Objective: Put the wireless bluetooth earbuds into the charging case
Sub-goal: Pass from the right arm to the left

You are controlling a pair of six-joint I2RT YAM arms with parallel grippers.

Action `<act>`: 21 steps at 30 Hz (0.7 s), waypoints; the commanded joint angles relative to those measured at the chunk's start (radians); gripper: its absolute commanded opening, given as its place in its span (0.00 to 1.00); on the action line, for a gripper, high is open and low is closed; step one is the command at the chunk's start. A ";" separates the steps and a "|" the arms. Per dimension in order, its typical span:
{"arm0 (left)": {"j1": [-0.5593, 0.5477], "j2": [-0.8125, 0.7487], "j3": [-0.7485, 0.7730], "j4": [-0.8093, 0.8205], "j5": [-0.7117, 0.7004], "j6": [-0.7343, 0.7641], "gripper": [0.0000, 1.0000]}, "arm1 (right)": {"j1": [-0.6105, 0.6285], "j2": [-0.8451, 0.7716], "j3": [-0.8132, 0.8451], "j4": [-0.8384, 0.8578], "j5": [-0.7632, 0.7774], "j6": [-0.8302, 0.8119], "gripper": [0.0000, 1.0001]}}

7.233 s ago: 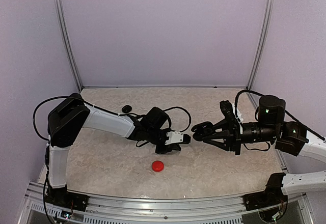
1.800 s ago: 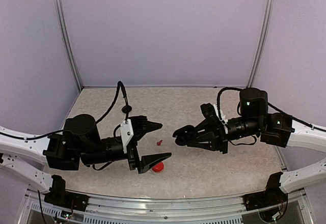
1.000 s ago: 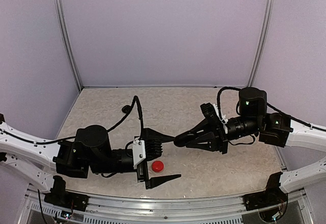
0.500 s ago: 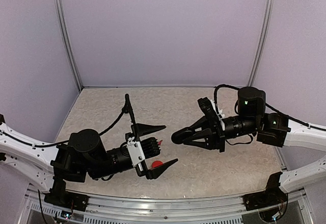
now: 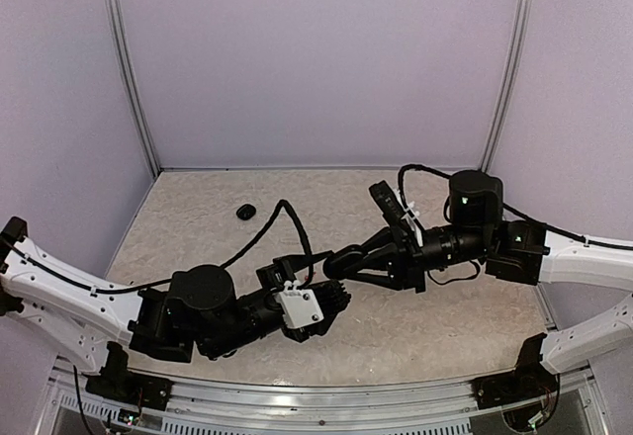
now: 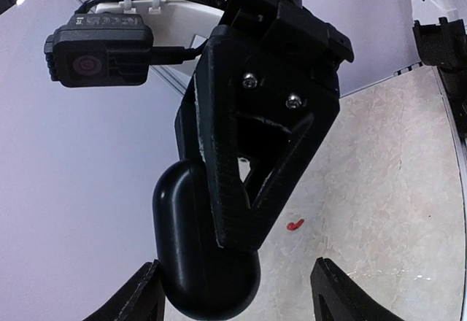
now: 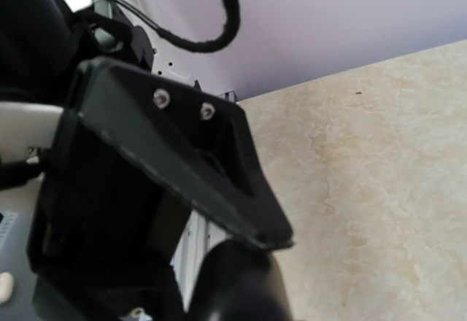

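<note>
Clamping the black charging case [image 6: 191,263] between its fingers, the right gripper [image 5: 341,260] holds it above the table [image 6: 379,190]. Just beside the case sits the left gripper [image 5: 331,299], its jaws spread to either side and gripping nothing. One red earbud [image 6: 295,224] lies on the table, apart from the case, to its right in the left wrist view.
</note>
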State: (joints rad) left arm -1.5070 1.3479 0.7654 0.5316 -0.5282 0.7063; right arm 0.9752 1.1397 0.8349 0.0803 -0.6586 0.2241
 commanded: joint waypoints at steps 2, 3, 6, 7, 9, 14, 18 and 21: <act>-0.006 0.033 0.052 0.026 -0.033 0.035 0.64 | 0.011 0.012 -0.011 0.047 -0.022 0.042 0.00; -0.005 0.035 0.053 0.027 -0.036 0.035 0.61 | 0.011 0.013 -0.011 0.046 -0.022 0.042 0.00; 0.001 0.043 0.060 0.029 -0.042 0.033 0.56 | 0.011 0.017 -0.013 0.049 -0.025 0.043 0.00; 0.003 0.048 0.064 0.027 -0.042 0.034 0.54 | 0.012 0.019 -0.013 0.051 -0.028 0.043 0.00; 0.006 0.052 0.064 0.027 -0.040 0.031 0.50 | 0.014 0.023 -0.013 0.051 -0.030 0.044 0.00; 0.017 0.040 0.058 0.017 -0.021 -0.004 0.40 | 0.014 0.023 -0.013 0.050 -0.035 0.040 0.00; 0.025 0.014 0.041 0.018 0.003 -0.055 0.31 | 0.014 0.014 -0.013 0.048 -0.022 0.040 0.00; 0.034 -0.008 0.025 0.022 0.032 -0.113 0.27 | 0.013 0.004 -0.006 0.036 -0.002 0.036 0.24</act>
State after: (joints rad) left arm -1.4864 1.3796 0.7952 0.5369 -0.5617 0.6769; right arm 0.9752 1.1595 0.8272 0.0887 -0.6682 0.2600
